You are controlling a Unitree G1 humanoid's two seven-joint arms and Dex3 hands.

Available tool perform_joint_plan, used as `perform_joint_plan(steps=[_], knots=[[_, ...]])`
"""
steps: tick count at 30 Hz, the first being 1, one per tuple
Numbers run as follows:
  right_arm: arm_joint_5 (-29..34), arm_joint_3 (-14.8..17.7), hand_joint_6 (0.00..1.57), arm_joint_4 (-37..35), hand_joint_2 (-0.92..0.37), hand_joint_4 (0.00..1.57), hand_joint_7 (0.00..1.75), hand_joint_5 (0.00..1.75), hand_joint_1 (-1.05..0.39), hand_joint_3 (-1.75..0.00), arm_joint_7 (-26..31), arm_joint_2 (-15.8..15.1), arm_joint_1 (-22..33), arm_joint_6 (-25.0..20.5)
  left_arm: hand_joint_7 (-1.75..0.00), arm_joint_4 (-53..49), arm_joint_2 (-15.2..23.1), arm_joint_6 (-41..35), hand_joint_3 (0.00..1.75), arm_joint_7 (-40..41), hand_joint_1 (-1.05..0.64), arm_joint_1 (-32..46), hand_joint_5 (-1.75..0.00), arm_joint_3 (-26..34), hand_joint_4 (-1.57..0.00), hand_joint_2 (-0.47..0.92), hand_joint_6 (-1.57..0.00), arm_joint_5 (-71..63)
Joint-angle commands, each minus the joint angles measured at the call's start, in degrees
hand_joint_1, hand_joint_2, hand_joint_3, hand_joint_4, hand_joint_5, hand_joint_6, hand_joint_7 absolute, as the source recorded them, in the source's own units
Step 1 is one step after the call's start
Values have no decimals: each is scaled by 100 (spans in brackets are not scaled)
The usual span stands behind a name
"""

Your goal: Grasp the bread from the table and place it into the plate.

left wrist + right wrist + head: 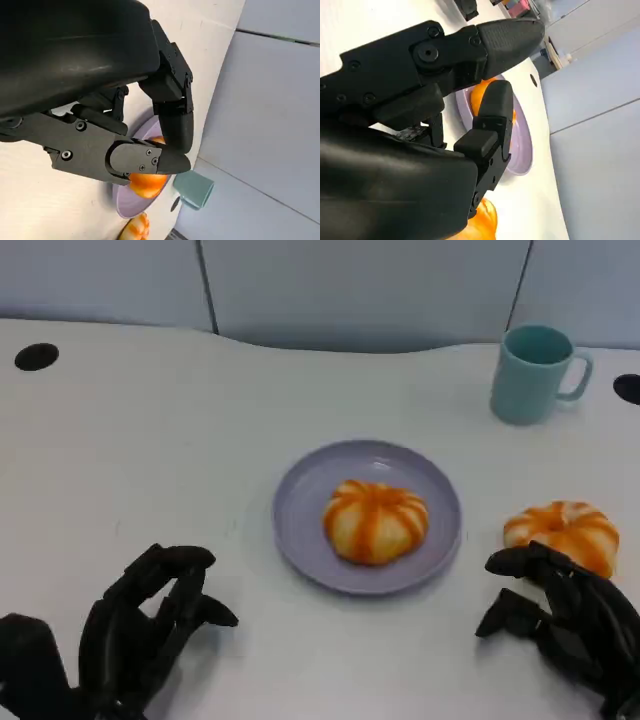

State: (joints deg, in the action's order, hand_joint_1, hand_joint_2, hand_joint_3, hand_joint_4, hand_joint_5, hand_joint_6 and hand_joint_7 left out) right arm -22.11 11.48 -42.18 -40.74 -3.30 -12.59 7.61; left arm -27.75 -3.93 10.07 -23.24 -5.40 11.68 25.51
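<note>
A: How far along does this look?

B: Partway, I'd judge. One orange-striped bread [375,521] already sits in the middle of the lavender plate [300,530]. A second bread [563,531] lies on the white table [150,440], to the robot's right of the plate and well clear of its rim.

A: Is either hand holding anything?

B: No. The right hand [560,615] is just beside that second bread, on its near side, fingers spread and curved with nothing between them. The fingertips [520,562] come very close to the bread's near edge; I cannot tell whether they touch it. The left hand [140,635] hovers near the table's front edge on the other side of the plate, fingers loosely apart, holding nothing.

A: So what is left?

B: If the second bread is the one meant, the grasp, the lift and the placing are all not yet done. The plate has bare rim beside the first bread, though space looks tight.

A: Anything else around?

B: A teal mug [533,373] stands at the far right, well apart from both.
</note>
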Motion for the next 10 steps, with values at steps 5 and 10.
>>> perform_joint_plan(steps=[5,10], knots=[[56,76,63,-300,-92,62,101,146,-45,-19,-11,-119,-4,59,-116,-151,16,153,21,-12,-55,-100,-155,68,-75,92,-68,-81],[95,89,64,-370,-92,62,101,145,-45,-18,21,-100,-32,113,-115,-216,8,142,20,2,-55,-147,-155,106,-76,92,-70,-66]])
